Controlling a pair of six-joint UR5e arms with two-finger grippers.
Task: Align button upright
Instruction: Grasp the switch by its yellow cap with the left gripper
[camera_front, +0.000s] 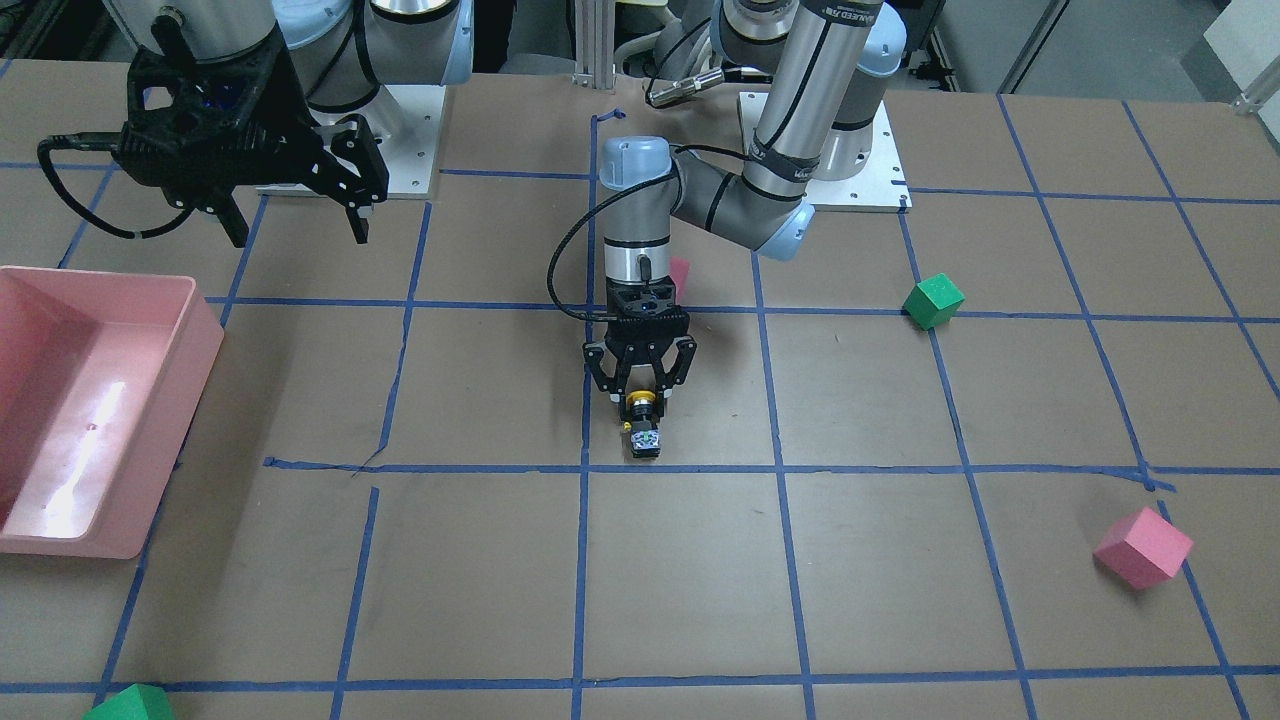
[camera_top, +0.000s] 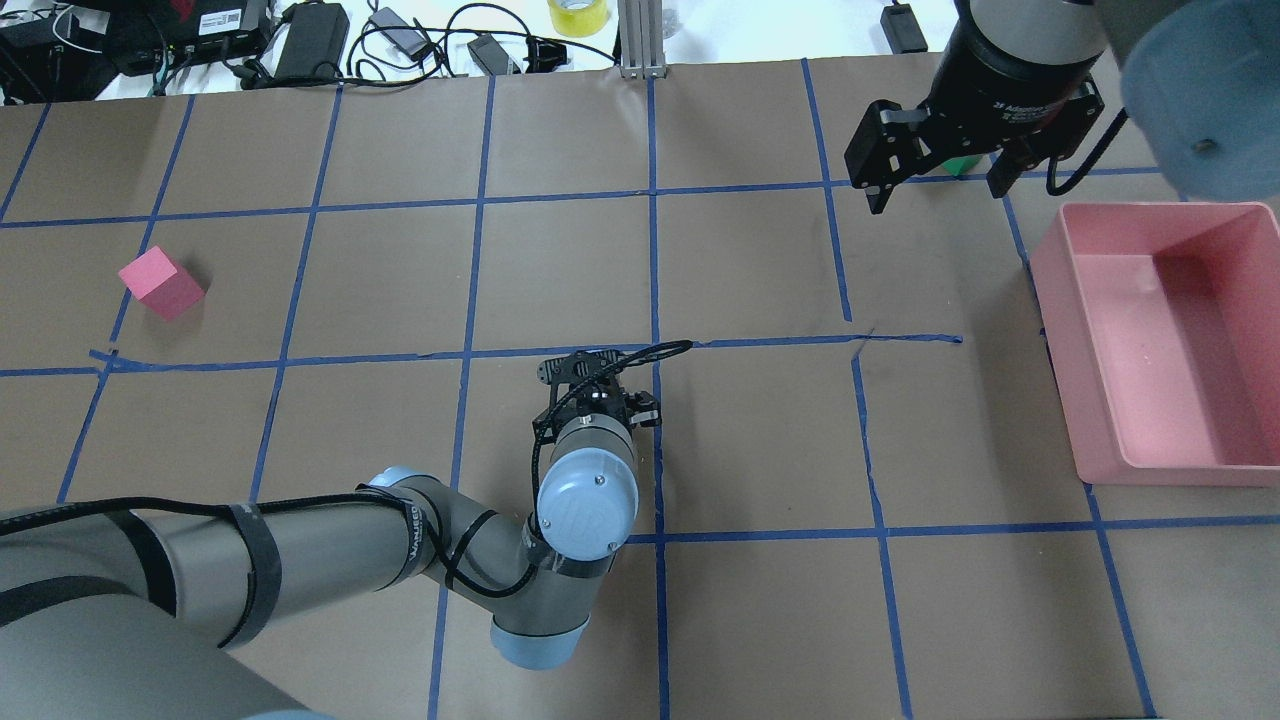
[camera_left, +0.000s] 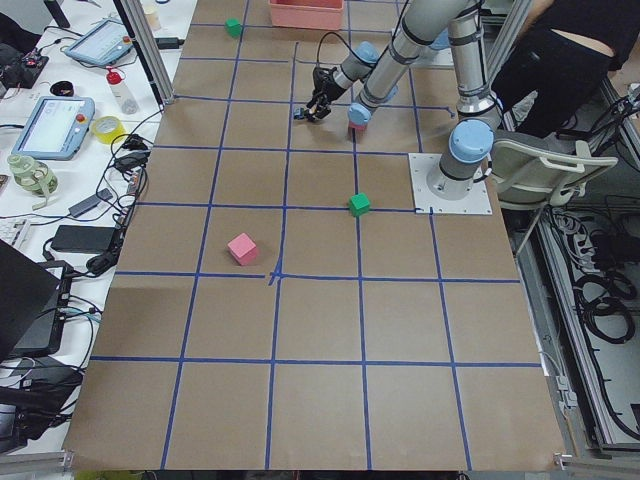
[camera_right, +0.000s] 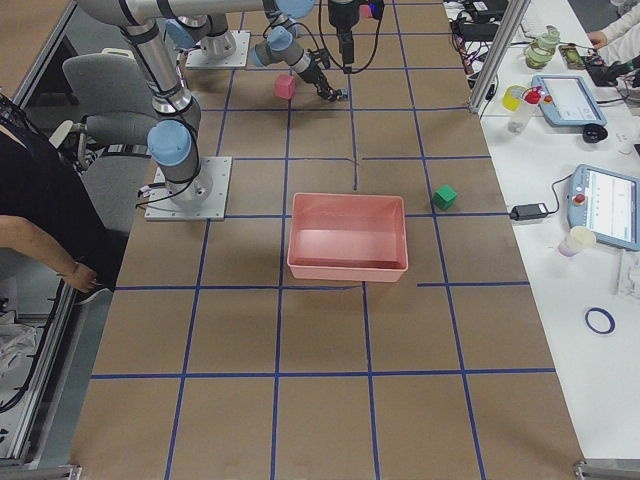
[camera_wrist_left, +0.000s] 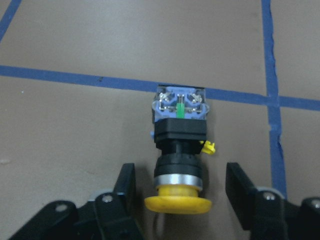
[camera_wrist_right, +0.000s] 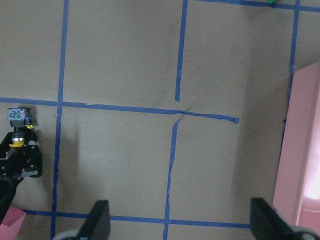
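The button (camera_wrist_left: 179, 145) lies on its side on the brown paper. Its yellow cap points at my left gripper and its black-and-silver base points away, by a blue tape line. It also shows in the front-facing view (camera_front: 645, 428) and the right wrist view (camera_wrist_right: 17, 122). My left gripper (camera_wrist_left: 182, 187) is low and open, with one finger (camera_wrist_left: 127, 182) on each side of the cap and a gap on both sides. In the overhead view the left wrist (camera_top: 590, 490) hides the button. My right gripper (camera_front: 300, 215) is open, empty and high above the table.
A pink bin (camera_front: 190, 320) stands well in from the table's edges on my right side. A green cube (camera_front: 933, 300) and a pink cube (camera_front: 1143, 547) lie on my left side. Another pink cube (camera_front: 680, 272) sits behind the left wrist, and a green cube (camera_front: 130, 703) lies at the far corner.
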